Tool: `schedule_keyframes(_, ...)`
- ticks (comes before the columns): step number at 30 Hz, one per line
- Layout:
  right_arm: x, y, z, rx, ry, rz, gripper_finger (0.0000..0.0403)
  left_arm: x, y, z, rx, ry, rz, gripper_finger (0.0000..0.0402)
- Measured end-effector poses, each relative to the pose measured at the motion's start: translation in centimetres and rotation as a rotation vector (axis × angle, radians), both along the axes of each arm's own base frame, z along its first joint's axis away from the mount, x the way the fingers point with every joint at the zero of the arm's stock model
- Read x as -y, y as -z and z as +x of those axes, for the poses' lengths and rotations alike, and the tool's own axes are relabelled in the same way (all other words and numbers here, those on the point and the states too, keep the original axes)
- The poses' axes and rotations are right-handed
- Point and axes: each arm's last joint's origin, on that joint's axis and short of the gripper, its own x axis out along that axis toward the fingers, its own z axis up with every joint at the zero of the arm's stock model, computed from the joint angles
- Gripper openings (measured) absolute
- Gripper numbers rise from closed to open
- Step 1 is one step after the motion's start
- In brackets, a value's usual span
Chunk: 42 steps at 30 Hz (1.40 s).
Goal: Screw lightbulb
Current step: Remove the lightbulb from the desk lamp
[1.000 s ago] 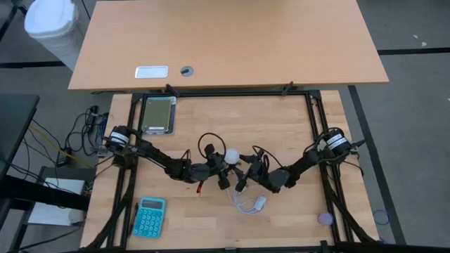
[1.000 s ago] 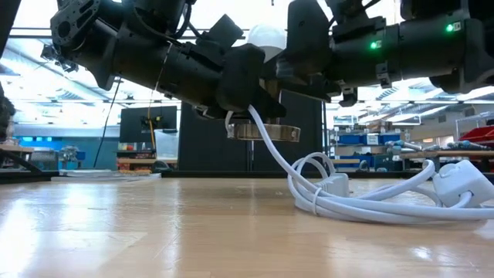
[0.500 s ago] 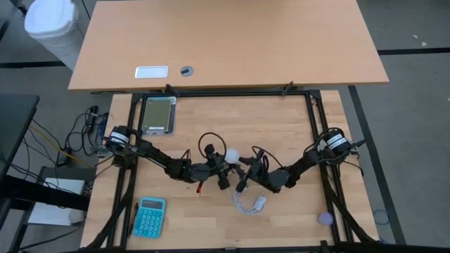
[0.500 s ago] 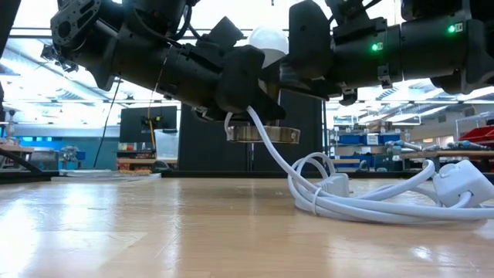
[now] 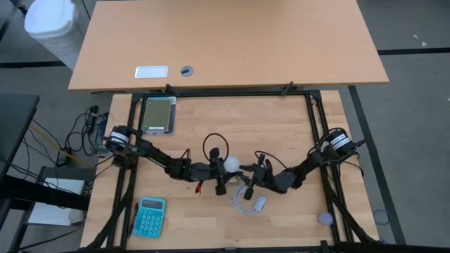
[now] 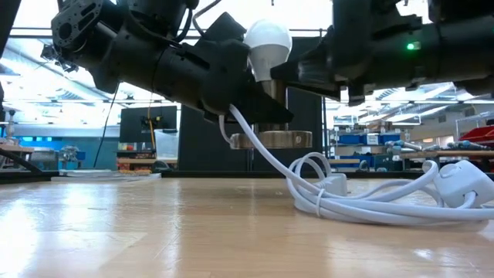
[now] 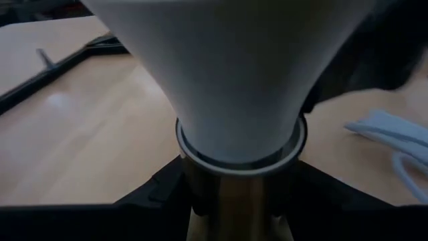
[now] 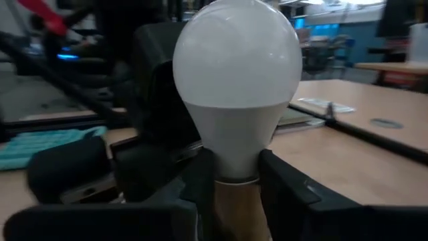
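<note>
The white lightbulb point(image 5: 230, 164) stands upright in the socket's brass-coloured stem; it also shows in the low view point(image 6: 268, 42) and the right wrist view point(image 8: 235, 67). My left gripper point(image 5: 221, 177) is shut on the socket below the bulb. The socket's grey disc point(image 6: 282, 139) hangs above the table. My right gripper point(image 5: 248, 176) is partly open and close in on the bulb's right. Its fingers point(image 8: 200, 177) stand on either side of the stem under the bulb's neck, and the globe is free. My left gripper pinches the socket's brass-coloured stem point(image 7: 234, 207), just under the bulb's base ring, between its two fingers point(image 7: 160, 197). It comes at it from the table's left. The socket is upright with the bulb on top. Its disc is lifted clear and its white cord point(image 6: 258, 147) hangs slack.
The cord's white coil point(image 5: 249, 202) lies on the table under and right of the grippers, and shows in the low view point(image 6: 363, 205). A teal calculator point(image 5: 149, 216) lies at the near left, a silver box point(image 5: 158, 114) at the far left, a small purple disc point(image 5: 325, 218) at the near right.
My right gripper has closed partway, just under the bulb's globe. My left gripper has carried the socket and bulb a little toward the near edge, still upright and clear of the table.
</note>
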Motion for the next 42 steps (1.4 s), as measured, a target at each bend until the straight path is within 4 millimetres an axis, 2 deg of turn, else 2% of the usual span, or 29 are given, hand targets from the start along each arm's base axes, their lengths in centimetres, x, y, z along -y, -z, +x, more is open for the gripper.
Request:
schedule_keyframes(5, 0.3, 0.3, -0.9, 0.016, -0.080, 0.014, 0.0080, 0.2, 0.0, 0.0, 0.000, 0.057, 0.006, 0.0188)
schedule_keyframes(8, 0.3, 0.4, -1.4, 0.012, -0.090, -0.005, 0.0089, 0.1, -0.1, 0.1, 0.005, 0.063, -0.002, 0.0188)
schedule_keyframes(11, 0.1, 0.3, -1.4, 0.015, -0.089, -0.013, 0.0127, 0.2, -0.2, 0.2, 0.010, 0.062, -0.009, 0.0188)
schedule_keyframes(18, 0.1, 0.1, -1.0, 0.031, -0.042, 0.020, 0.0250, 0.1, -0.3, 0.2, 0.022, 0.042, -0.029, 0.0188)
schedule_keyframes(22, 0.1, -0.1, -0.1, 0.015, -0.036, 0.030, 0.0284, 0.1, -0.3, 0.2, 0.021, 0.024, -0.025, 0.0188)
schedule_keyframes(25, 0.0, 0.1, 0.4, -0.018, -0.022, 0.034, 0.0285, 0.0, -0.3, 0.2, 0.022, 0.000, -0.022, 0.0188)
schedule_keyframes(31, -0.5, -0.3, 0.0, 0.011, 0.028, 0.037, 0.0263, 0.0, -0.2, 0.1, 0.017, -0.020, -0.039, 0.0188)
schedule_keyframes(38, -0.3, -0.4, 0.1, 0.005, 0.047, 0.012, 0.0249, -0.1, -0.1, 0.1, 0.012, -0.025, -0.037, 0.0188)
schedule_keyframes(42, -1.2, -0.6, -0.7, -0.040, 0.161, -0.058, 0.0249, -0.1, 0.0, 0.1, 0.000, -0.038, -0.033, 0.0188)
